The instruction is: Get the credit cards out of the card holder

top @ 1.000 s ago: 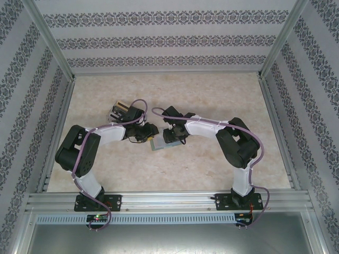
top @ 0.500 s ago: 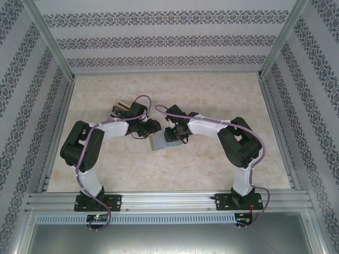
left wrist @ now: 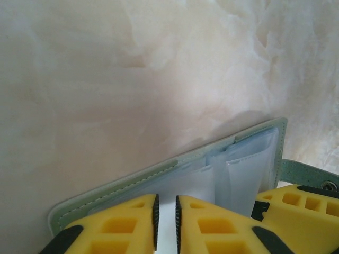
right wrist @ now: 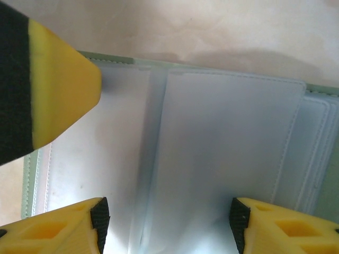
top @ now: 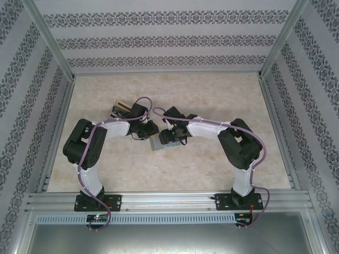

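The card holder (top: 160, 144) lies open and flat at the middle of the table (top: 212, 95), its grey-green border framing pale sleeves with no card distinguishable, directly beneath both grippers: the right gripper (right wrist: 167, 222) spread wide astride the centre crease, the left gripper (left wrist: 165, 217) over the left panel, fingers almost together, grasp undeterminable.

Left tool (left wrist: 165, 214) pinched nearly closed, right tool (right wrist: 168, 219) spread wide

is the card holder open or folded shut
Open: the card holder lies spread flat, pale inner panels facing up either side of the centre crease.
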### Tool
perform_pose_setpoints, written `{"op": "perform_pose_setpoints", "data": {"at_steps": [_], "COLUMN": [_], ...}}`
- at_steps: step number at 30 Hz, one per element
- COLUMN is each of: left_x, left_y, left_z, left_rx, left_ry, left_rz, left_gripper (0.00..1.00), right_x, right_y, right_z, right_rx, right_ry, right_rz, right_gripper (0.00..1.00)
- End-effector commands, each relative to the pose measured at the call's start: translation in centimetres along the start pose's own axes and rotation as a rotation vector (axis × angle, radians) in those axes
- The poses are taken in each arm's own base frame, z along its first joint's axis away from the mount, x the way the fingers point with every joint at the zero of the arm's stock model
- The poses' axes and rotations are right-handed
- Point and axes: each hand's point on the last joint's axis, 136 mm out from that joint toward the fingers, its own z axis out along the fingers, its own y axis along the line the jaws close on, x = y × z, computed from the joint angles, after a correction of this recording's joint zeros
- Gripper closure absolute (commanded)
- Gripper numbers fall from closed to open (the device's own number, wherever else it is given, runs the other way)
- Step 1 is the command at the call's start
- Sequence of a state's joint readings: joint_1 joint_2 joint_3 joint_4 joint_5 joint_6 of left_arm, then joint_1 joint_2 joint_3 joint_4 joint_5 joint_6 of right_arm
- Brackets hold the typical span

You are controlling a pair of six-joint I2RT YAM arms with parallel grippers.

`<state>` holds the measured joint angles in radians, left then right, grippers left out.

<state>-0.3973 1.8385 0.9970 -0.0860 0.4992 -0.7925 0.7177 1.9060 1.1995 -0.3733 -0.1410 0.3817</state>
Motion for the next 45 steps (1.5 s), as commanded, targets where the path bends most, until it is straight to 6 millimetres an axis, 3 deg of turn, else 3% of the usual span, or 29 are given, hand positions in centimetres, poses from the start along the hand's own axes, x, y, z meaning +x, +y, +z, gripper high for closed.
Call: {"op": "perform_pose_setpoints", "data": {"at_steps": [1, 11, 17, 23, 32, 45], "left_x": [-0.3, -1.9, -2.2, -1.2, 0.3, 0.0], "left_y": [-0.4, -2.1, -1.1, 0.8, 0.8, -0.1], "left_z": [0.2, -1.1, -2.8, -4.1, -2.6, -0.8], "left_rx": [0.042, 0.116, 0.098, 0.021, 0.047, 0.074], "left_ry": [0.002, -0.035, -0.080, -0.096, -0.010, 0.036], "left_rz": [-0.025, -0.052, -0.095, -0.113, -0.095, -0.077], "left_gripper": [0.83, 0.82, 0.76, 0.69, 0.65, 0.65], "right_x": [3.1, 3.4, 3.5, 3.6, 3.6, 3.6], "right_y": [-0.9, -2.2, -3.0, -3.0, -3.0, -3.1], "right_z": [1.2, 1.6, 1.8, 2.0, 2.3, 2.2], "right_rx": [0.072, 0.175, 0.208, 0.194, 0.175, 0.170], "right_ry": [0.107, 0.138, 0.146, 0.152, 0.157, 0.159], "right_rz": [-0.063, -0.131, -0.130, -0.106, -0.082, -0.071], "right_gripper": [0.35, 0.47, 0.50, 0.54, 0.57, 0.58]}}
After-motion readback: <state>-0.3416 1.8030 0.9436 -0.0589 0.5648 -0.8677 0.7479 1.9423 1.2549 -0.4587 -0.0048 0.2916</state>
